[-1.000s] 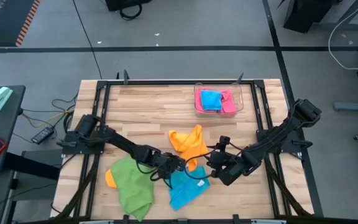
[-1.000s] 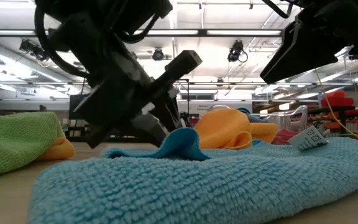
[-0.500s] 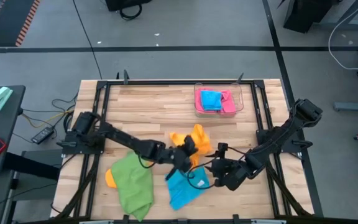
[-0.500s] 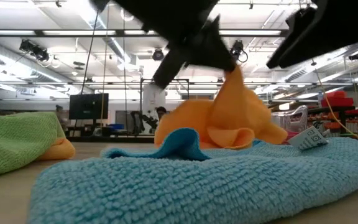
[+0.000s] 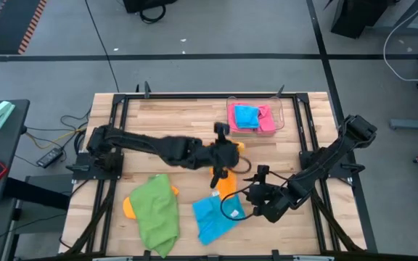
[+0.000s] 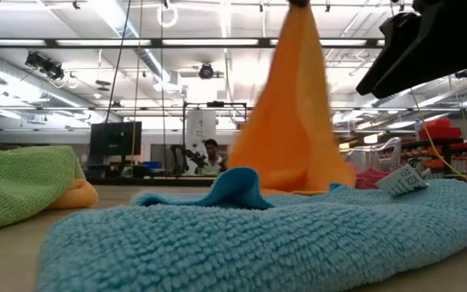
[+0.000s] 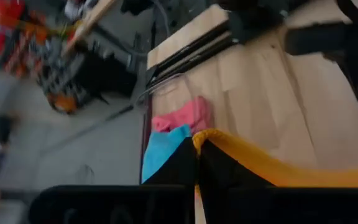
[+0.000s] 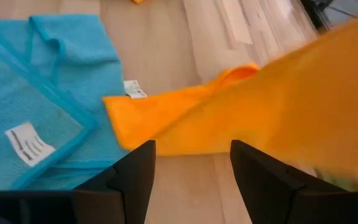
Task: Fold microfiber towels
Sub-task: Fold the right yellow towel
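Since one second ago: left gripper (image 5: pixel 218 161) carried from the near blue towel toward table centre, now clamped shut on a corner of the orange microfiber towel (image 5: pixel 224 181), lifted so the cloth hangs as a tall drape (image 6: pixel 294 113), lower edge trailing on the wooden table (image 5: pixel 165 119). Right gripper (image 5: pixel 256 206) hovering above the right edge of the sky-blue towel (image 5: pixel 215 216), fingers (image 8: pixel 132 171) apart, holding nothing. Sky-blue towel flat at the near centre, one corner turned up (image 6: pixel 235 185); white care labels sewn on it (image 8: pixel 31 145) and on the orange towel (image 8: pixel 132 89), print too small to read. Green towel (image 5: pixel 154 217) crumpled at near left, over a second orange cloth (image 5: pixel 128 208). Clear plastic tray (image 5: pixel 255 130) at far right of centre, holding folded pink (image 5: pixel 268 119) and blue (image 5: pixel 246 116) towels.
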`<action>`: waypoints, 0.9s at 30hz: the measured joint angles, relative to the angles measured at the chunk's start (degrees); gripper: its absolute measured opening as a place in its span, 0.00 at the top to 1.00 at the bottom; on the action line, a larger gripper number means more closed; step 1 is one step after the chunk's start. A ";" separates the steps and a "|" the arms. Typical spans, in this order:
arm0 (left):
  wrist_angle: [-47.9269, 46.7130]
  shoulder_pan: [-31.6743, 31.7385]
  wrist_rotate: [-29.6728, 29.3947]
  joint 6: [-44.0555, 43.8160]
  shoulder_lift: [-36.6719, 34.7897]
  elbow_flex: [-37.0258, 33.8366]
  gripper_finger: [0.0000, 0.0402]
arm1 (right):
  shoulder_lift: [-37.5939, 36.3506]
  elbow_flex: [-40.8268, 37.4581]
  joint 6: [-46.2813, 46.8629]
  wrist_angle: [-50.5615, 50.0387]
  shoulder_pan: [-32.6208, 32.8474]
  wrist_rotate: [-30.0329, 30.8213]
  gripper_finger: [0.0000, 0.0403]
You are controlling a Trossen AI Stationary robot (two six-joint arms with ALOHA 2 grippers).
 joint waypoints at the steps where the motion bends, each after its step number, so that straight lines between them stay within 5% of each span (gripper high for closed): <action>1: -2.74 0.06 -0.02 -2.09 0.00 2.34 0.98 | -0.10 0.00 1.12 -0.04 -0.07 0.34 0.46; 5: -13.54 -0.01 0.00 -8.77 -0.11 8.06 0.97 | -0.09 -1.05 3.75 2.33 -1.72 0.85 0.46; 13: -30.57 -0.47 0.12 -21.49 0.04 10.82 0.98 | 0.06 -12.95 3.57 29.04 -7.80 0.94 0.46; 21: -32.93 -0.33 0.02 -24.48 0.00 10.76 0.95 | 1.06 -12.18 1.06 37.88 -8.90 1.17 0.46; 27: -33.07 -0.22 0.02 -24.51 0.01 10.76 0.98 | 8.93 -8.17 4.37 38.69 -7.40 4.91 0.46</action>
